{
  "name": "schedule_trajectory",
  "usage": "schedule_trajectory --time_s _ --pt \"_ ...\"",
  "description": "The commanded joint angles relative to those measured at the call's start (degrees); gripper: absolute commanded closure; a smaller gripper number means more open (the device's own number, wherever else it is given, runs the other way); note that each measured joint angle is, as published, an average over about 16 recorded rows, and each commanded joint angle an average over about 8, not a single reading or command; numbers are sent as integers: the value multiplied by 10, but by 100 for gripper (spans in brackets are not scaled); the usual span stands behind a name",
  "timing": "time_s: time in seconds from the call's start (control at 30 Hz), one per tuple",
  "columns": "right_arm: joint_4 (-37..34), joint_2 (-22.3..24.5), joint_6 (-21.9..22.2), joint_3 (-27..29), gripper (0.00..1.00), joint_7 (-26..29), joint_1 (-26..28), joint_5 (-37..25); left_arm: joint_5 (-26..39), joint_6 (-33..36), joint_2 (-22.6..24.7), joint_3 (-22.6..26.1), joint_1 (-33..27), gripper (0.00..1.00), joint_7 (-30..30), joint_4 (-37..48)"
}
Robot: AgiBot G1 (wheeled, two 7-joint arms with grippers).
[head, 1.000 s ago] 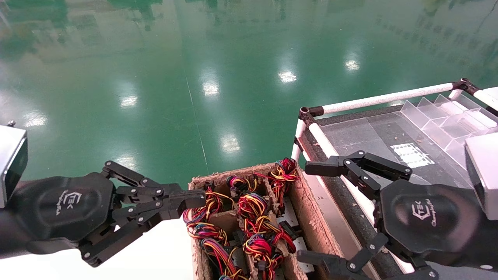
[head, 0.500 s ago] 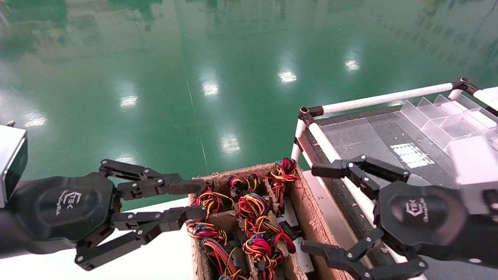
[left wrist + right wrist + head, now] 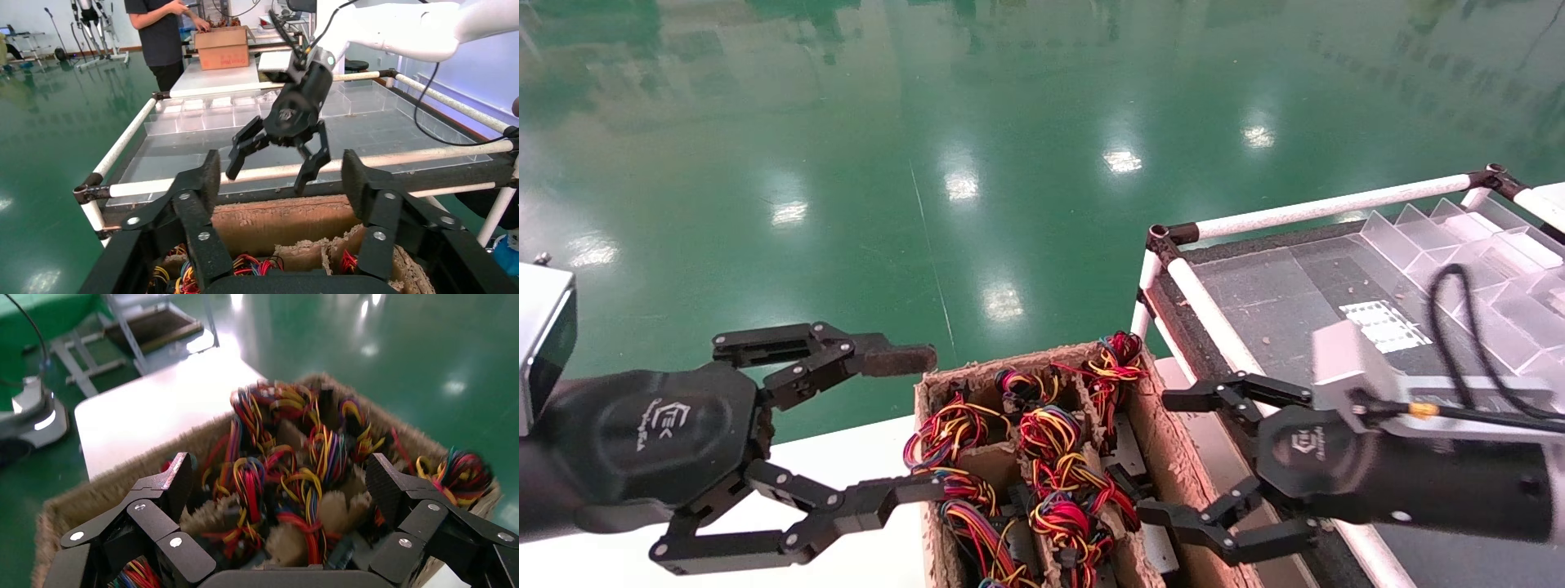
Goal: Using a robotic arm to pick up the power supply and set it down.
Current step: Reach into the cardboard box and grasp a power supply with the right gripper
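Several power supplies stand in the compartments of a brown cardboard box; mostly their twisted red, yellow and black wire bundles show, with bits of grey metal below. My right gripper is open just beyond the box's right wall, its fingers pointing at the box and holding nothing. The right wrist view looks between its open fingers onto the wire bundles. My left gripper is about half open at the box's left wall, also empty. In the left wrist view the gripper faces across the box.
The box sits on a white table. To the right stands a trolley with a white tube frame and clear plastic dividers. Green floor lies beyond. In the left wrist view a person stands far off by another carton.
My left gripper went from shut to about half open. My right arm turned and swung left and lower toward the box's right wall, staying open.
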Motion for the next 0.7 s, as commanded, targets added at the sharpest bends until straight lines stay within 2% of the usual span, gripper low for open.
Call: schedule_trajectory --time_s 0.03,0.4,0.7 --pt "-20 -14 -7 -15 0 0 21 -27 0 0 0 0 0 0 0 0" --pt "-121 -78 -27 -66 0 -56 85 -112 0 0 0 0 0 0 0 0" --pt "-157 -117 -8 -93 0 -120 112 -168 0 0 0 0 0 0 0 0"
